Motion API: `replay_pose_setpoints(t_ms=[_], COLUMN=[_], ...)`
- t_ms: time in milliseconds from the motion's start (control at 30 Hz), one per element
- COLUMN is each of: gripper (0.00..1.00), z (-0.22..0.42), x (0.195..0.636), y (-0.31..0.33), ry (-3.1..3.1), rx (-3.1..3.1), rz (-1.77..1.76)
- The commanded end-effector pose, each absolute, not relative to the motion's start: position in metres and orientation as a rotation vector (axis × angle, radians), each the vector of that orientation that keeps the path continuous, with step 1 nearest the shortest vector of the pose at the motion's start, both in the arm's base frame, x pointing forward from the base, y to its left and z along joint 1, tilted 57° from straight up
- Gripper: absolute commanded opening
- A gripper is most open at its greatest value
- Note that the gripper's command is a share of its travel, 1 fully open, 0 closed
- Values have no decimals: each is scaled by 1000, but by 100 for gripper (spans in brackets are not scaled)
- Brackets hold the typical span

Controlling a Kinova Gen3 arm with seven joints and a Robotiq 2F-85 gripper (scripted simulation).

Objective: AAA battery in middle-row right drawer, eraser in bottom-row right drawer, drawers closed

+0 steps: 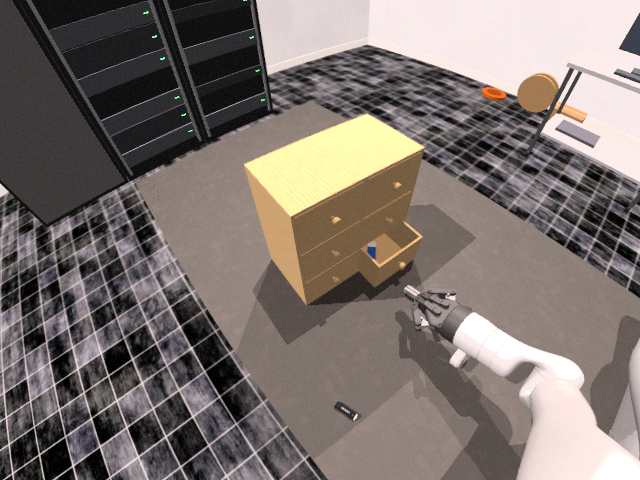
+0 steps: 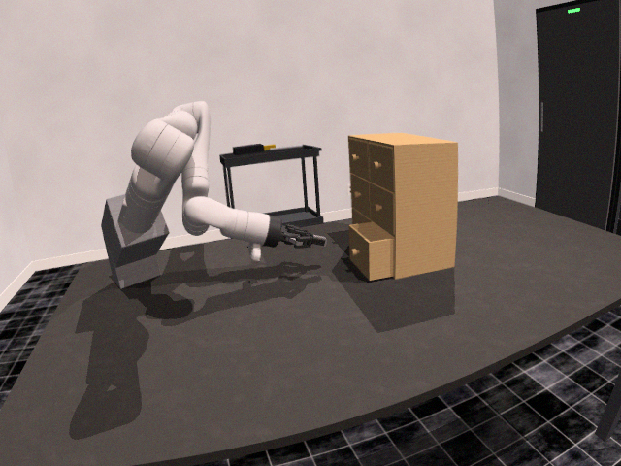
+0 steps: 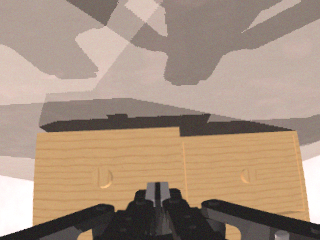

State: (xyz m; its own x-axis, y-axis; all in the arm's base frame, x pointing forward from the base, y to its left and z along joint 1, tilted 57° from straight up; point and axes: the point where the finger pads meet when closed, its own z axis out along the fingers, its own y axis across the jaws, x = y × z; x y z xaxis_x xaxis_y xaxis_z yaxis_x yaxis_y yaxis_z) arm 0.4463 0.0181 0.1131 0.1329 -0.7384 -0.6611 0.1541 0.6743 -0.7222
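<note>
The chest [image 1: 336,165] [image 2: 426,200] stands upright. Its bottom right drawer [image 1: 390,269] [image 2: 362,259] [image 3: 65,165] is pulled partly out, roughly level. The blue and white eraser [image 1: 372,251] lies inside it, near its left side. The right drawer of the middle row [image 1: 379,224] [image 2: 383,220] looks pushed in. My gripper [image 1: 412,292] [image 2: 320,241] [image 3: 158,196] is shut and empty, a short way in front of the open drawer and above the table. A small black stick with white lettering and a bright end [image 1: 346,411] lies on the table; whether it is the AAA battery I cannot tell.
The table [image 1: 289,372] [image 2: 280,361] extends around the chest. The other drawers look pushed in, their knobs sticking out. My arm reaches in from the robot's base [image 2: 132,250]. Server racks, a desk and a black cart [image 2: 271,156] stand beyond the table.
</note>
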Motion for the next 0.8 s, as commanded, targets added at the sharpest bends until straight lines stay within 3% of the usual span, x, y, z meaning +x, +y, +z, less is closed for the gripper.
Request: replay_pose_setpoints(t_ms=[0,767], gripper=[0,0], z=[117,130], x=[448,452], y=[11,-7], ry=[1288,1289], rx=[-555,-557], rz=[-697,-700])
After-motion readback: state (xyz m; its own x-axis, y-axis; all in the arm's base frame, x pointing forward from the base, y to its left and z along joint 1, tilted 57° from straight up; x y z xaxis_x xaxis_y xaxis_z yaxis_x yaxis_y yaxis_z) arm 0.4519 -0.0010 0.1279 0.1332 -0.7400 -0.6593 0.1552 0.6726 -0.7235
